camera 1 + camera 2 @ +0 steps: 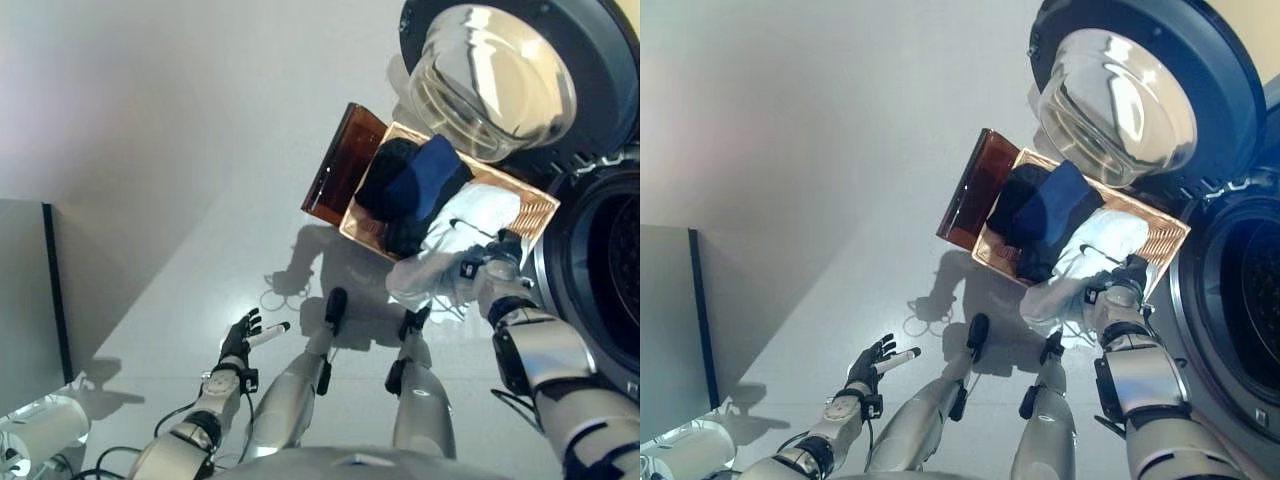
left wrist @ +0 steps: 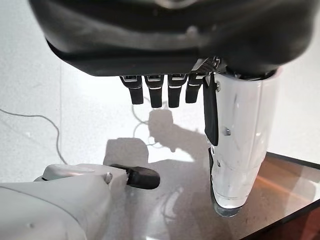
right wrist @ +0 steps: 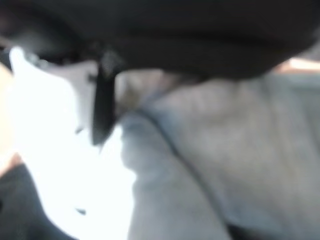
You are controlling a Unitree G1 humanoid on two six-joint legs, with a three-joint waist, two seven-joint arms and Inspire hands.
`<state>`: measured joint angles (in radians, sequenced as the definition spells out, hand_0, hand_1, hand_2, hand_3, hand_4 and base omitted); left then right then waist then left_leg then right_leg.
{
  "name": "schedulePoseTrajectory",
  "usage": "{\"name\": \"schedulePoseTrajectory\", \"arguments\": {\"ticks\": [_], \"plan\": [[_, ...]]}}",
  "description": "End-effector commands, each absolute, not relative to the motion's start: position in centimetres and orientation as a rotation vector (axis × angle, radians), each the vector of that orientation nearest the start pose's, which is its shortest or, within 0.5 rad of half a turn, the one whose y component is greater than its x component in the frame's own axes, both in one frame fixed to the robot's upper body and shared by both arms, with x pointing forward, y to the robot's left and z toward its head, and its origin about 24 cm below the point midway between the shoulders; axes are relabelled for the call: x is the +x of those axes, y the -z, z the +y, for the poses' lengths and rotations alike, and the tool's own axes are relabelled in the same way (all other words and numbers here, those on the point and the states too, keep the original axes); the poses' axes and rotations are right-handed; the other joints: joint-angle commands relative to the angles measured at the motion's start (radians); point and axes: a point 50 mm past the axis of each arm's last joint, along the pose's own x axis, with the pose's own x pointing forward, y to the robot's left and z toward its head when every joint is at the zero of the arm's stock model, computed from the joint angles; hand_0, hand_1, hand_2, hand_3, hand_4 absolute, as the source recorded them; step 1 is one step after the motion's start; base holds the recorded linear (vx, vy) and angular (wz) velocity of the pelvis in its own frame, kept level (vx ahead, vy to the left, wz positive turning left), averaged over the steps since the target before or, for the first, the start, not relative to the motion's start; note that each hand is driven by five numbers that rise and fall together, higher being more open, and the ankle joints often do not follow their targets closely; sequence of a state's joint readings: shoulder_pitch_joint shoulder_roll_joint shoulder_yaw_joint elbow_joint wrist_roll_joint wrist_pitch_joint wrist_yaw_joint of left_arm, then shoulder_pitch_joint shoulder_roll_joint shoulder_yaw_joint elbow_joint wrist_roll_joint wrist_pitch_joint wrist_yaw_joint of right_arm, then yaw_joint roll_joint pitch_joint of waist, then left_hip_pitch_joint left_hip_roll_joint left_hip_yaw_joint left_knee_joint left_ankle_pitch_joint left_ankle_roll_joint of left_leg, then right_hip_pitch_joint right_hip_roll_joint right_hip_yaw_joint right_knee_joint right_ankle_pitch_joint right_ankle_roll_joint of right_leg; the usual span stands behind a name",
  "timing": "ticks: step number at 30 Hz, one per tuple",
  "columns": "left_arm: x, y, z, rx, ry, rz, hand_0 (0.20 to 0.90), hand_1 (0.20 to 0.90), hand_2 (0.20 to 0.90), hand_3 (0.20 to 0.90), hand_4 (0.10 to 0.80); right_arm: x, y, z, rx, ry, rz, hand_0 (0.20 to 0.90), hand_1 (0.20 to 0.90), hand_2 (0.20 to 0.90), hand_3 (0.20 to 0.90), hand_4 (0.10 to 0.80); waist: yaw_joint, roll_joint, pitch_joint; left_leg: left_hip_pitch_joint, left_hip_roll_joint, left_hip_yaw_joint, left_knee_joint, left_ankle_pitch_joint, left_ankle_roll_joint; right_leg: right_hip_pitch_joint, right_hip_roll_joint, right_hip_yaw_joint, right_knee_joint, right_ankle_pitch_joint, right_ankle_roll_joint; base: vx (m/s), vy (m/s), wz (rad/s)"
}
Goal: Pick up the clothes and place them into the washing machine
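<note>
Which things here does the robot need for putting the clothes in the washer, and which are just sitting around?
For the job:
white garment, under the right hand
blue garment and black garment in the basket
washing machine drum opening, with its open door

Just sitting around:
brown stand under the basket
left hand, open and empty
grey cabinet

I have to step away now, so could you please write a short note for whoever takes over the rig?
Right hand: at the white garment in the basket; its grip is hidden.
Left hand: open, empty, well above the floor.
Black garment and blue garment lie in the basket beside the washing machine, whose door stands open.
Done: nothing visible in the drum.
Left: load all three garments.
</note>
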<state>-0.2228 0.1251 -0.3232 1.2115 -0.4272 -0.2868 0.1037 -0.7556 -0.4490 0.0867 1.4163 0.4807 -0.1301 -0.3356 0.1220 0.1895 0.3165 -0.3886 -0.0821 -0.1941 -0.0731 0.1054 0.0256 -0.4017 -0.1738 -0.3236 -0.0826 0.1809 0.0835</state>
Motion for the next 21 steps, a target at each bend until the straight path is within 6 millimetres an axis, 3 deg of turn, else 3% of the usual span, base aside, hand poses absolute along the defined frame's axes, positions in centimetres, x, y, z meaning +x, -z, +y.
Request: {"name": "schedulePoseTrajectory", "arguments": {"ticks": [1,6,11,13,18,19,21], "plan": [[17.5,13.7,18.9,0.051,-0.163,0.811,0.9,0.9,0.9,0.9,0.8,32.3,-1.0,-29.4,-0.04,0.631,0.402,0.2,0.2,0.2,0.2,0.3,-0.017,-0.045,-0.055,0.016,-0.027,0.015,-0.014,0.012,-0.072,0.061,-0.048,0.038,-0.005,0.033,0.06,0.067,-0.023,-0.04],[16.5,14.0,19.3,0.038,-0.188,0.834,0.9,0.9,0.9,0.9,0.8,30.1,1.2,-30.1,0.046,0.684,0.414,0.2,0.2,0.2,0.2,0.3,-0.049,-0.078,-0.076,0.083,-0.019,0.042,-0.014,-0.014,-0.065,0.115,-0.038,0.056,-0.005,0.019,0.06,0.062,-0.012,-0.17],[16.2,14.1,19.4,0.014,-0.206,0.834,0.9,0.9,0.9,0.9,0.8,28.0,3.5,-29.5,0.095,0.69,0.451,0.2,0.2,0.2,0.2,0.3,-0.079,-0.101,-0.094,0.132,-0.013,0.072,-0.014,-0.031,-0.058,0.142,-0.026,0.086,-0.005,0.012,0.057,0.059,-0.007,-0.33],[16.1,14.1,19.4,-0.007,-0.223,0.825,0.9,0.9,0.9,0.9,0.8,26.2,5.4,-28.9,0.18,0.717,0.48,0.2,0.2,0.2,0.2,0.3,-0.101,-0.106,-0.104,0.167,-0.006,0.086,-0.014,-0.045,-0.055,0.166,-0.018,0.101,-0.005,0.0,0.053,0.056,-0.035,-0.31],[16.1,14.0,19.4,-0.038,-0.243,0.8,0.9,0.9,0.9,0.9,0.8,25.0,6.9,-26.9,0.338,0.721,0.455,0.2,0.2,0.2,0.2,0.3,-0.124,-0.107,-0.101,0.196,0.001,0.127,-0.014,-0.055,-0.053,0.171,-0.004,0.139,-0.005,-0.003,0.049,0.002,-0.003,-0.35],[16.1,13.9,19.2,-0.053,-0.25,0.789,0.9,0.9,0.9,0.9,0.8,24.5,7.4,-26.3,0.498,0.774,0.414,0.2,0.2,0.2,0.2,0.3,-0.131,-0.1,-0.098,0.201,0.004,0.144,-0.014,-0.06,-0.053,0.165,0.001,0.158,-0.005,-0.003,0.047,-0.011,0.001,-0.37],[16.1,14.0,18.9,-0.069,-0.252,0.784,0.9,0.9,0.9,0.9,0.8,24.1,7.6,-26.2,0.615,0.833,0.379,0.2,0.2,0.2,0.2,0.3,-0.14,-0.092,-0.096,0.206,0.006,0.157,-0.014,-0.064,-0.054,0.159,0.004,0.169,-0.005,-0.003,0.045,-0.003,-0.004,-0.35]]}}
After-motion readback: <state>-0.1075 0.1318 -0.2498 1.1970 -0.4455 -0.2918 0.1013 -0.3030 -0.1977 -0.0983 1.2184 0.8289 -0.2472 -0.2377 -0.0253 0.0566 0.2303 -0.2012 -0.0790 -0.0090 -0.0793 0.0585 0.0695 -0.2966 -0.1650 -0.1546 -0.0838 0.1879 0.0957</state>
